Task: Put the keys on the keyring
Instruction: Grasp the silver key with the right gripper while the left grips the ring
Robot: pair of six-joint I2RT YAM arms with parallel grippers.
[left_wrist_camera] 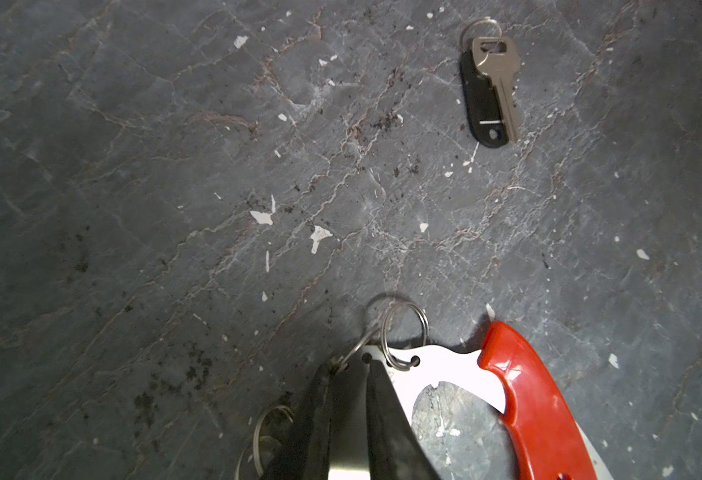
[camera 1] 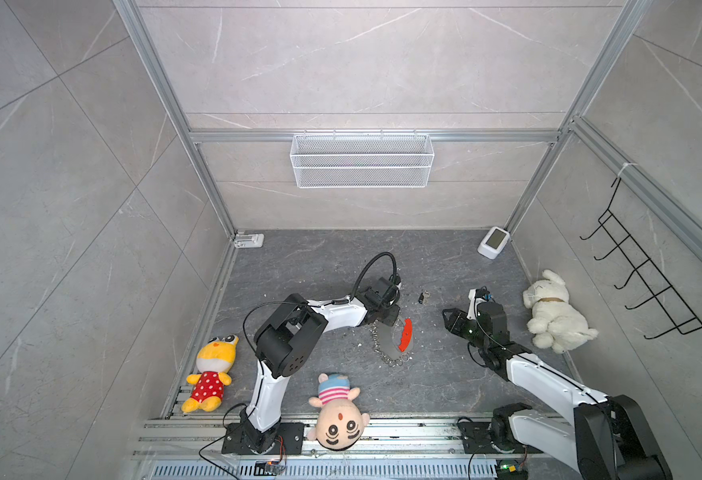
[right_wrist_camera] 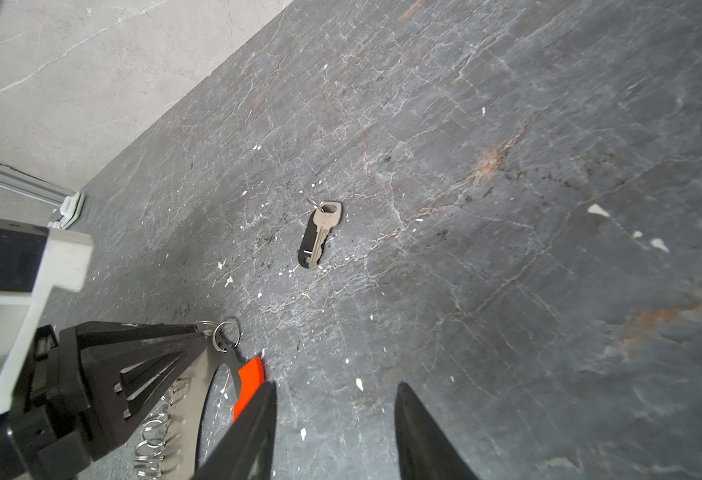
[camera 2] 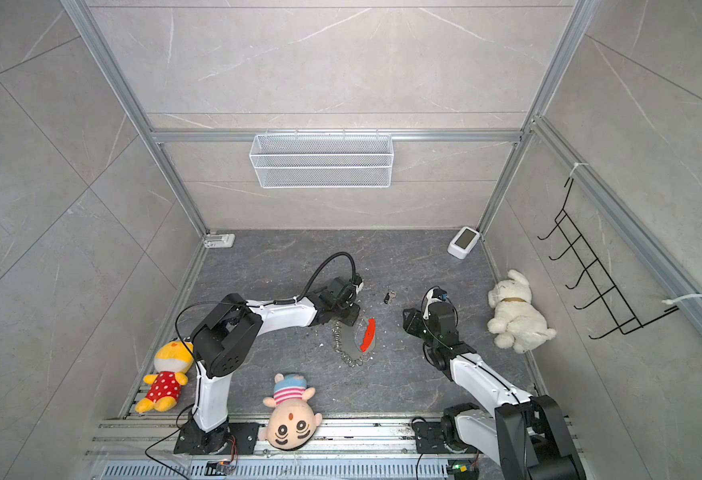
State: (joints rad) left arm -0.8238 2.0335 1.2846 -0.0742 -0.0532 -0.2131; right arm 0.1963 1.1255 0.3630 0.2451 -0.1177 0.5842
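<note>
Grey stone-look walls close in a dark, veined tabletop (camera 1: 320, 266) speckled with white chips. The left fingers (left_wrist_camera: 386, 415) are drawn narrow and pinch the flat metal band of the keyring (left_wrist_camera: 449, 365), which shows between them in the left wrist view. Just past their tips a small silver ring (left_wrist_camera: 405, 332) stands up, threaded through a hole in the band. The red segment (left_wrist_camera: 536, 407) curves away beside the fingers, and more small rings (camera 1: 376, 338) trail back along the loop on their other side; in both top views the loop lies on the tabletop under that arm's wrist.

The right fingers (right_wrist_camera: 253, 432) stand well apart with only bare tabletop between them, held near the red segment (right_wrist_camera: 251, 372) without touching it.

The keys (right_wrist_camera: 319, 235) lie flat on the tabletop, free of either grip: ahead of the right fingers and roughly in line with their gap, and well beyond the left fingertips, off toward the red segment's side. The metal key rests on top of a black tag, a little ring at its head (left_wrist_camera: 491, 89).

Three plush toys (camera 1: 212, 374) (camera 1: 339, 415) (camera 1: 553, 316) sit out at the edges, away from both pairs of fingers.
</note>
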